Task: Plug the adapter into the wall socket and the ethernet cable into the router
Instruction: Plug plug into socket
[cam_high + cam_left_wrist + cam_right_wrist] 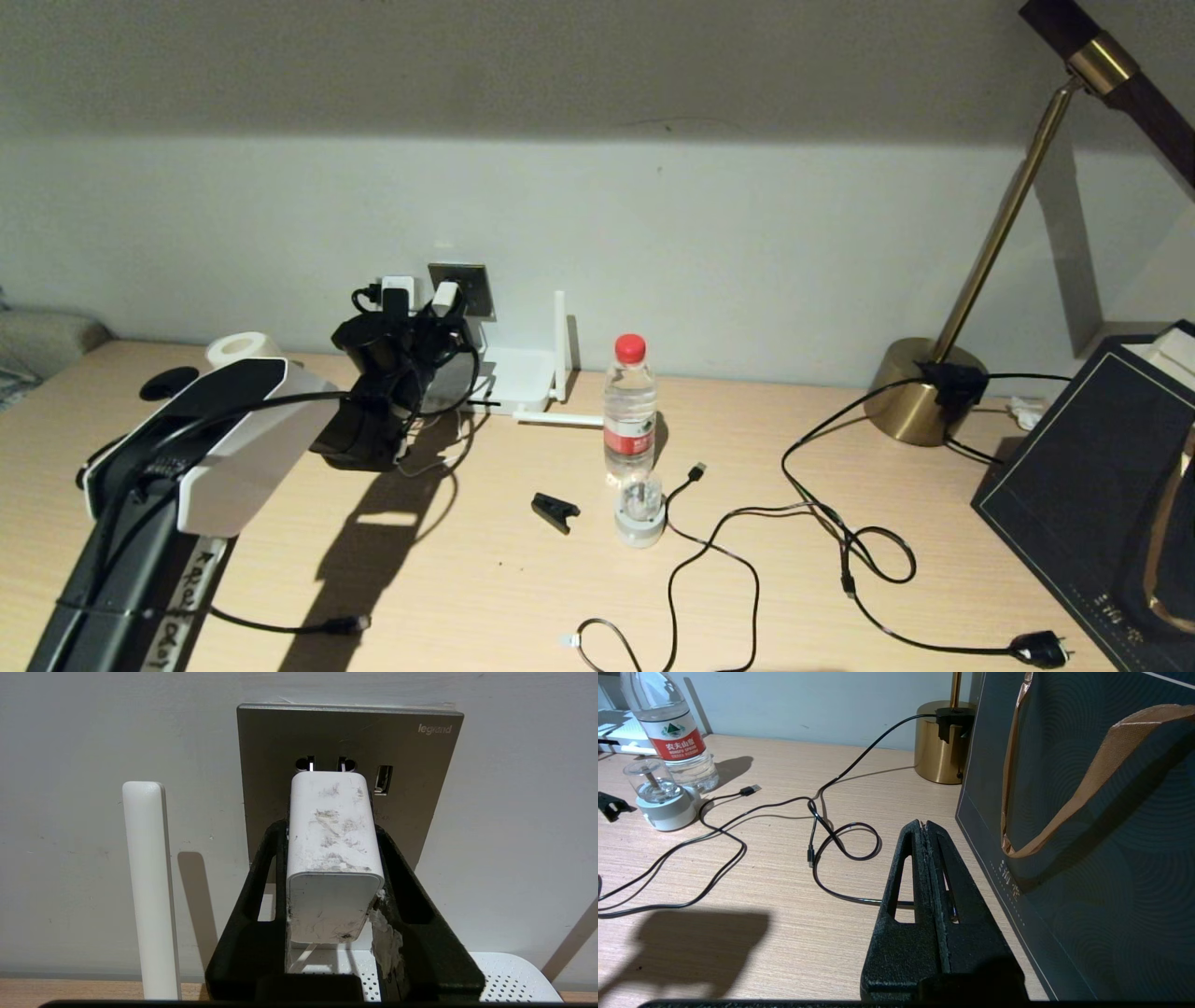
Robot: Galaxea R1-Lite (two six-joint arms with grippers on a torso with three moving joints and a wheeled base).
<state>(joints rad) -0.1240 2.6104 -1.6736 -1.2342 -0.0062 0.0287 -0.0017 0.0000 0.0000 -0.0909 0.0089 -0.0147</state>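
Note:
My left gripper is shut on the white adapter, one black finger on each side of it. The adapter's front end is at the two upper pin holes of the grey wall socket; how deep the prongs sit is hidden. From the head view the adapter is at the socket, above the white router. The ethernet cable lies loose near the table's front edge, its pale-tipped connector free. My right gripper is shut and empty, low over the table beside a dark bag.
A water bottle and a small clear-domed gadget stand mid-table, with a black clip beside them. Thin black cords loop across the right half to a brass lamp base. The dark paper bag fills the right edge.

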